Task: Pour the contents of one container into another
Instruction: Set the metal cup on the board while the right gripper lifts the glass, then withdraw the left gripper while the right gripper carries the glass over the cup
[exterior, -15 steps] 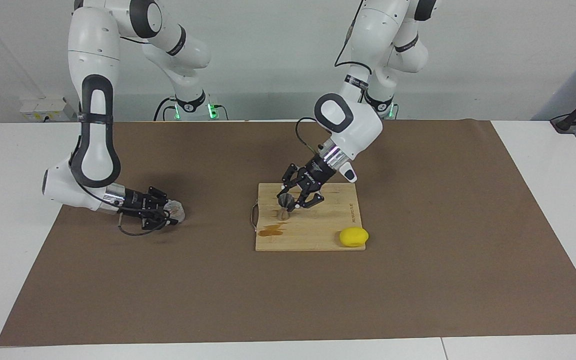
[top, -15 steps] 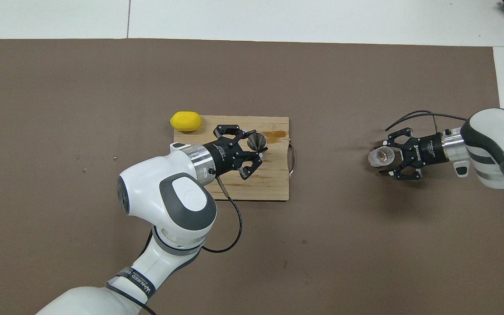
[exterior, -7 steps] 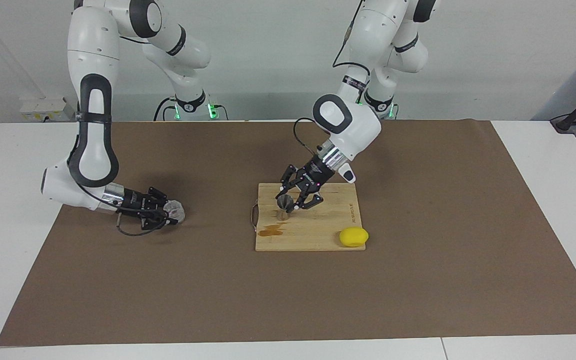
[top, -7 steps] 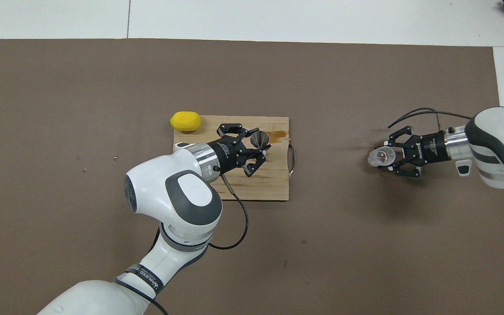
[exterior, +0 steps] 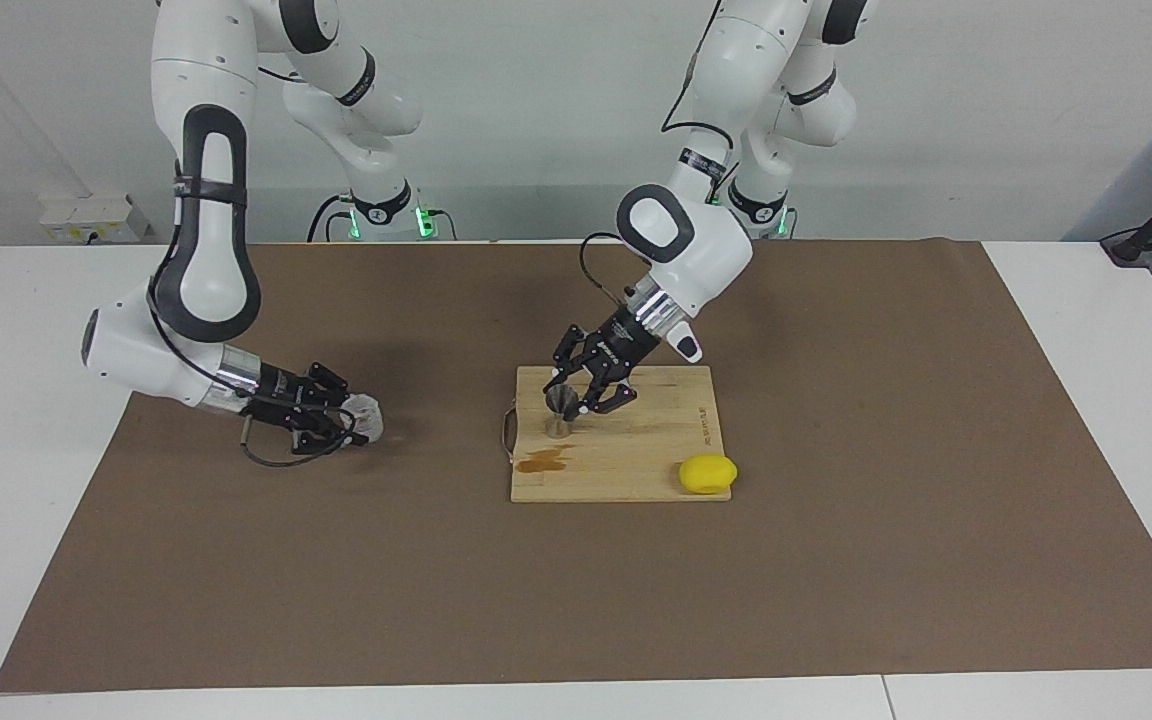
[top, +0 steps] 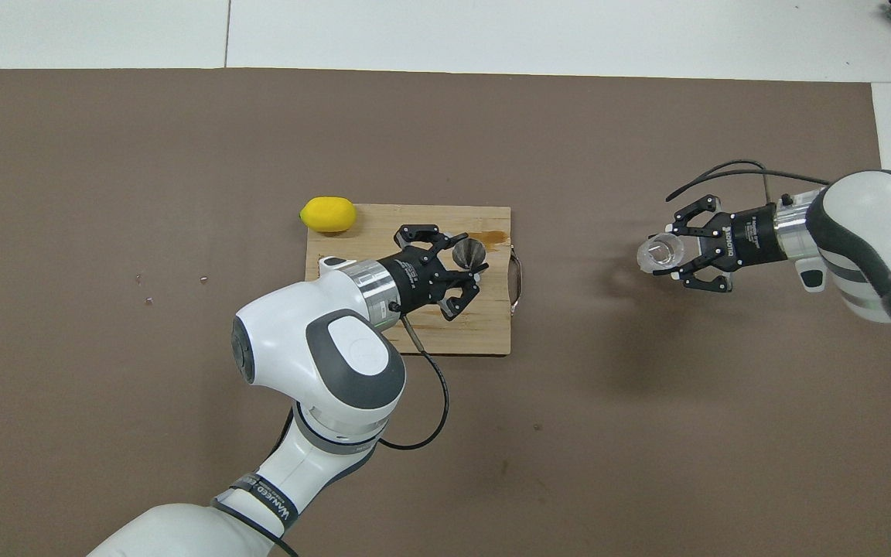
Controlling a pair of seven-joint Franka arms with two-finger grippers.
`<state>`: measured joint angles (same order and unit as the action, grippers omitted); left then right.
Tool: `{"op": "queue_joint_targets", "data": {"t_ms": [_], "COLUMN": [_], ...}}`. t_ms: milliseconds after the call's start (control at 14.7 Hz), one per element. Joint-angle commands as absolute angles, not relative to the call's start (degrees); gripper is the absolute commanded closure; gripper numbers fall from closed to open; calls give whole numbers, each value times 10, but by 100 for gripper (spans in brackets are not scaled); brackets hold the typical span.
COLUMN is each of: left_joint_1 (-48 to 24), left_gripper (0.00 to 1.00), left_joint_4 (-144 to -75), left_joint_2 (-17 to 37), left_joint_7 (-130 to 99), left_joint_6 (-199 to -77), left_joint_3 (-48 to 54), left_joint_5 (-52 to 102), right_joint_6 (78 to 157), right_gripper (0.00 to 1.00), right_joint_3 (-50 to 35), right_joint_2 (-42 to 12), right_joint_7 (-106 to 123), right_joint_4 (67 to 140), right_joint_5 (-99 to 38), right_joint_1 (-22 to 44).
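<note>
The left gripper (exterior: 572,395) is gripping the metal jigger (exterior: 559,412) with its fingers closed on the waist, and the jigger is standing upright on the wooden cutting board (exterior: 636,470), toward the board's handle end and just beside a brown spill (exterior: 543,461). The right gripper (exterior: 354,421) is holding the clear glass cup (exterior: 366,415) clamped between its fingers, low over the brown mat (exterior: 576,600) toward the right arm's end of the table, well apart from the board. A yellow lemon (exterior: 707,473) is lying at the board's corner farthest from the robots.

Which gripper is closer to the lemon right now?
Left. The left gripper holds the jigger on the lemon's cutting board; the right gripper holds the glass cup off it.
</note>
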<state>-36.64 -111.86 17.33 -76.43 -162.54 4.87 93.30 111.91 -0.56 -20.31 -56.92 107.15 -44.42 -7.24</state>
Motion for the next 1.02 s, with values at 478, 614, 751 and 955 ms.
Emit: {"op": "queue_joint_targets", "data": {"t_ms": [478,614,751,955], "left_joint_1": [-383,-376,-335,-224], "left_gripper": [0,0,0,0], "left_joint_4": [-1152,-1165,-1184,-1178], "left_joint_2": [121,96,67,54], "left_joint_7": [-760,-761,-760,-766], "left_joint_6": [-1630,-1605,-1524,-1356], "left_joint_3": [40,40,34,33], "left_joint_5": [942,942,924,804], "right_joint_6": [1170,1170,1171,1194], "right_gripper": [79,80,80,80], "right_joint_3": [-6,-6,-5,-5], "right_joint_2": [-146,-135,-134,-137], "right_joint_7": [-680,-682,-702,-742], "right_joint_4": [1070,1070,1068,1056], "right_joint_5": [-388,-384,-383,-363], "right_joint_1": [12,22,34,58]}}
